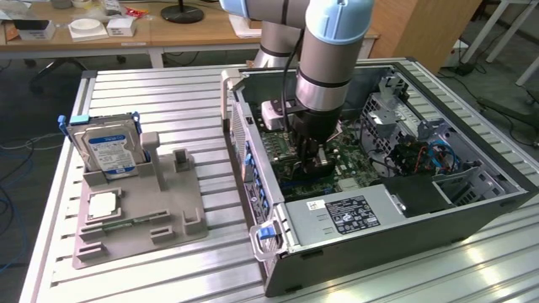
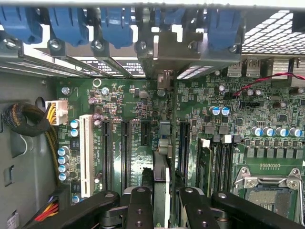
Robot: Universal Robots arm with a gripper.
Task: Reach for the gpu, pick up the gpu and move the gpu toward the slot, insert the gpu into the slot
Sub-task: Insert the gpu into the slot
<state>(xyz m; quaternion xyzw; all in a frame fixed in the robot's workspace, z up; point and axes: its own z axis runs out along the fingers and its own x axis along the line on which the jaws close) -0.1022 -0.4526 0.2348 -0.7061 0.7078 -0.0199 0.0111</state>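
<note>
In the wrist view the gpu (image 2: pixel 161 176) shows edge-on as a thin upright card between my two black fingers (image 2: pixel 140 205), with its silvery end bracket (image 2: pixel 167 47) against the case's rear wall. My gripper (image 2: pixel 164 202) is shut on the card. The card stands in line with a slot on the green motherboard (image 2: pixel 224 129), between the black slots (image 2: pixel 126 152) on one side and another (image 2: pixel 183 148) on the other; the slot under it is hidden by the card. In the exterior view my gripper (image 1: pixel 316 161) reaches straight down into the open computer case (image 1: pixel 471 208).
A row of blue latches (image 2: pixel 114 24) lines the case's rear wall. RAM sticks (image 2: pixel 205 162) and the CPU socket (image 2: pixel 267 191) lie beside the card. The power supply (image 1: pixel 345 214) fills the case's near end. Outside, a hard drive (image 1: pixel 105 148) stands in a grey fixture (image 1: pixel 139 214).
</note>
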